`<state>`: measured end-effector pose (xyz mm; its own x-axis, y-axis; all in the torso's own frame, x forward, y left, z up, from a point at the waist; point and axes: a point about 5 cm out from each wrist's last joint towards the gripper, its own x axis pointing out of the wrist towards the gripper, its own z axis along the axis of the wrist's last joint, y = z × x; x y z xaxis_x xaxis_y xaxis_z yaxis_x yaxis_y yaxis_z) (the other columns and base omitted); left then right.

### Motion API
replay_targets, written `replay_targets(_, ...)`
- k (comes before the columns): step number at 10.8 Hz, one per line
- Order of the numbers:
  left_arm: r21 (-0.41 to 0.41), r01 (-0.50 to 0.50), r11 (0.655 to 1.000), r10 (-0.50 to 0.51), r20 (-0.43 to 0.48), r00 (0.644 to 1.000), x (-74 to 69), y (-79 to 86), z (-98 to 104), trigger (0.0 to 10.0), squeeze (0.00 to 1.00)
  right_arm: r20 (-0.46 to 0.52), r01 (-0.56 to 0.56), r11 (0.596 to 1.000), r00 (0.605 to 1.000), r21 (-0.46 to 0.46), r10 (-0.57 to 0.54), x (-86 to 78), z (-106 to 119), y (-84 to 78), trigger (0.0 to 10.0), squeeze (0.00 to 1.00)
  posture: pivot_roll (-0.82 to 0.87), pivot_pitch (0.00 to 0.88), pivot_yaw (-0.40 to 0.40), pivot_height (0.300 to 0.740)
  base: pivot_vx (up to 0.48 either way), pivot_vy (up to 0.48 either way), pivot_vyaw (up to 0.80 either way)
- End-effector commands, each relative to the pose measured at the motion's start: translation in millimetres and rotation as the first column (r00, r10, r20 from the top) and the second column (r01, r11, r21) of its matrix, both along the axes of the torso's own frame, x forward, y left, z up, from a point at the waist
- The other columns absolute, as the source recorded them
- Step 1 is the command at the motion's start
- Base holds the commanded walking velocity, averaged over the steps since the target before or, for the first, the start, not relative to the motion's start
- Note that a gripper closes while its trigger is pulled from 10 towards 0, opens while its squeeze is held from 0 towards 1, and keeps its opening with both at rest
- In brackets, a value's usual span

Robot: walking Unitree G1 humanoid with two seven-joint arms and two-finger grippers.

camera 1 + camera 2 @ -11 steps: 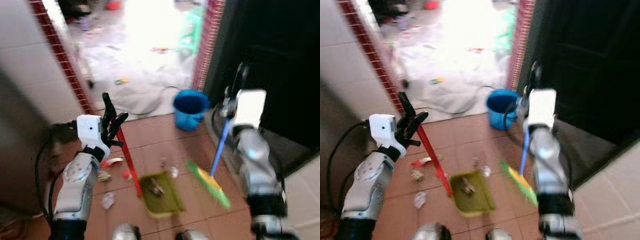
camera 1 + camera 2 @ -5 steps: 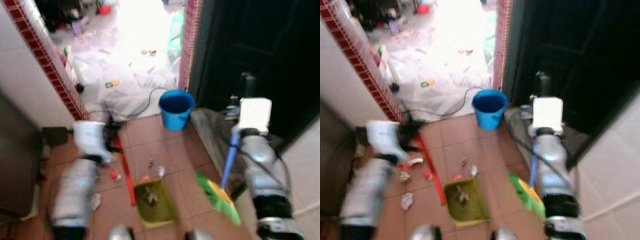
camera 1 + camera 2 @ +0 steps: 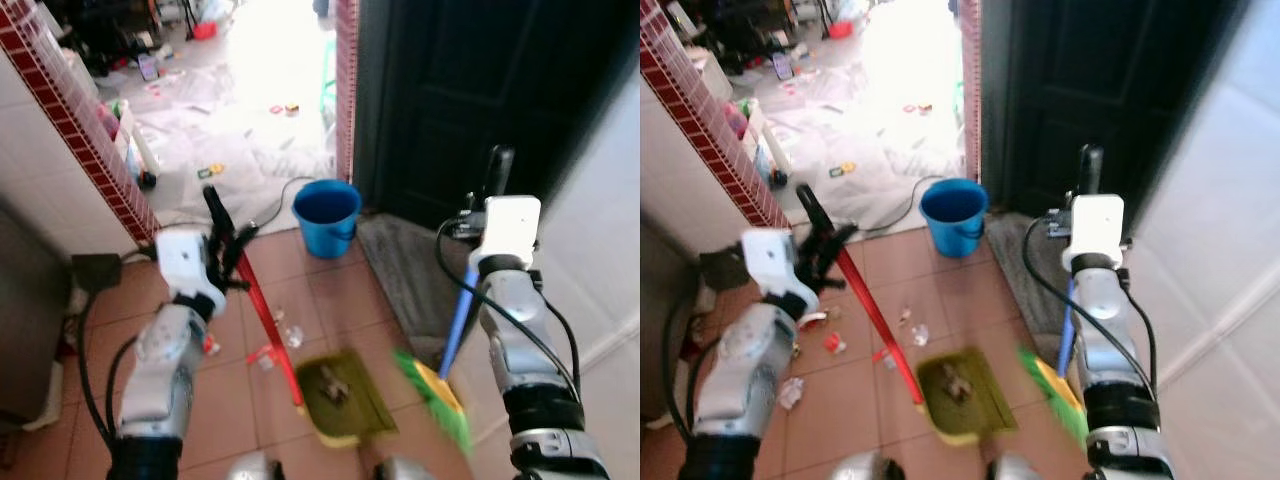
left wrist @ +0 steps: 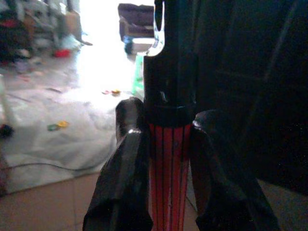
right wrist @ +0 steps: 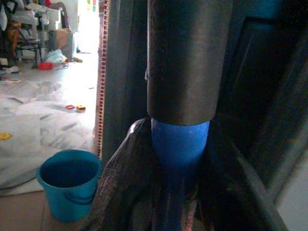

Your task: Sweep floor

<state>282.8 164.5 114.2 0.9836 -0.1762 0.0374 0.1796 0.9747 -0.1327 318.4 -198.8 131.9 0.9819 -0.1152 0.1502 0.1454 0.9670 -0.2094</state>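
Nearest the robot, an olive-green plastic dustpan [image 3: 345, 395] is held just above the terracotta tiled floor [image 3: 330, 290], holding a small clump of debris. Its long red handle [image 3: 268, 325] slants up into the left end effector [image 3: 222, 238], whose fingers [image 4: 126, 163] are clamped on it. The right end effector [image 5: 171, 159] is closed around the blue-handled broom with green bristles [image 3: 440, 400], just right of the dustpan. Scraps of litter [image 3: 285, 335] lie ahead; farther off stands a round blue plastic bucket [image 3: 325, 215].

The red tile floor [image 3: 340, 290] carries a blue bucket [image 3: 326, 216] near the doorway, scattered litter [image 3: 280, 333] and a grey mat [image 3: 405, 275], with a green dustpan held just above the tiles.
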Motion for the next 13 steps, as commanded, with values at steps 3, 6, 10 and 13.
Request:
replay_targets(3, 0.036, -0.087, 0.996, 0.084, 0.092, 0.992, 7.6, 25.2, 20, 10.0, 0.0, 0.055, -0.02, 0.999, 0.998, -0.027, 0.021, 5.9, 12, 5.5, 10.0, 0.0, -0.05, 0.0, 0.06, 0.74, 0.0, 0.0, 0.0)
replay_targets(6, 0.012, -0.191, 0.981, 0.183, 0.233, 0.955, 16.0, 35.9, 56, 10.0, 0.0, 0.054, -0.025, 0.999, 0.998, -0.023, 0.027, 5.0, 10, 6.8, 10.0, 0.0, -0.04, 0.0, 0.059, 0.74, 0.0, 0.0, 0.0)
replay_targets(10, -0.008, -0.202, 0.979, 0.193, 0.336, 0.922, 28.8, 40.5, 87, 10.0, 0.0, 0.047, -0.038, 0.999, 0.998, -0.02, 0.039, 7.9, 10, 9.5, 10.0, 0.0, -0.03, 0.0, 0.047, 0.74, 0.278, 0.0, 0.0)
replay_targets(13, -0.02, -0.237, 0.971, 0.225, 0.403, 0.887, 41.3, 53.7, 112, 10.0, 0.0, 0.045, -0.083, 0.996, 0.995, -0.027, 0.085, 8.1, 8, 15.9, 10.0, 0.0, -0.04, 0.0, 0.042, 0.74, 0.419, 0.16, 0.0)
